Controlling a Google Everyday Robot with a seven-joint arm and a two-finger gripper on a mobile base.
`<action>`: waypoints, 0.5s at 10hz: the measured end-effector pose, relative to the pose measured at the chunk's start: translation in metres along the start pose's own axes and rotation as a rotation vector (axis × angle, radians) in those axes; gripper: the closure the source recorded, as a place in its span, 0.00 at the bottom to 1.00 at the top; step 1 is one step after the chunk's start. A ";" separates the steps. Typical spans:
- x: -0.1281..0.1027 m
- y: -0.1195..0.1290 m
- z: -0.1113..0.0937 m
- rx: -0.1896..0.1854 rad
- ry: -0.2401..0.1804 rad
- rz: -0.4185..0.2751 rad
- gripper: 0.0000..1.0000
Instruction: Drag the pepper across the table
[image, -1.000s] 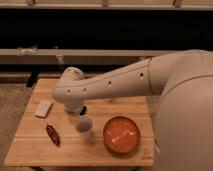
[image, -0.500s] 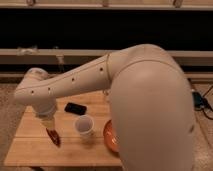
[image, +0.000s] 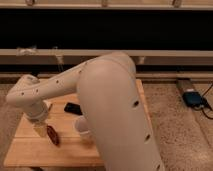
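Note:
The pepper (image: 52, 135) is a small dark-red chili lying on the left part of the light wooden table (image: 30, 150). My gripper (image: 43, 126) hangs from the white wrist directly over the pepper's upper end. I cannot tell whether it touches the pepper. My large white arm fills the middle of the view and hides the right half of the table.
A white cup (image: 82, 127) stands right of the pepper, partly behind my arm. A flat black object (image: 73, 108) lies behind it. A dark wall with a ledge runs behind the table. A dark box (image: 193, 98) lies on the floor at right.
My arm has swung left and nearer the camera, now hiding the orange-red bowl. The gripper has come down over the pepper. The pepper has not visibly moved.

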 end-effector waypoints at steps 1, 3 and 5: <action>-0.007 0.001 0.009 -0.013 0.012 -0.011 0.36; -0.011 -0.006 0.023 -0.023 0.037 -0.008 0.36; -0.016 -0.013 0.035 -0.031 0.054 -0.001 0.36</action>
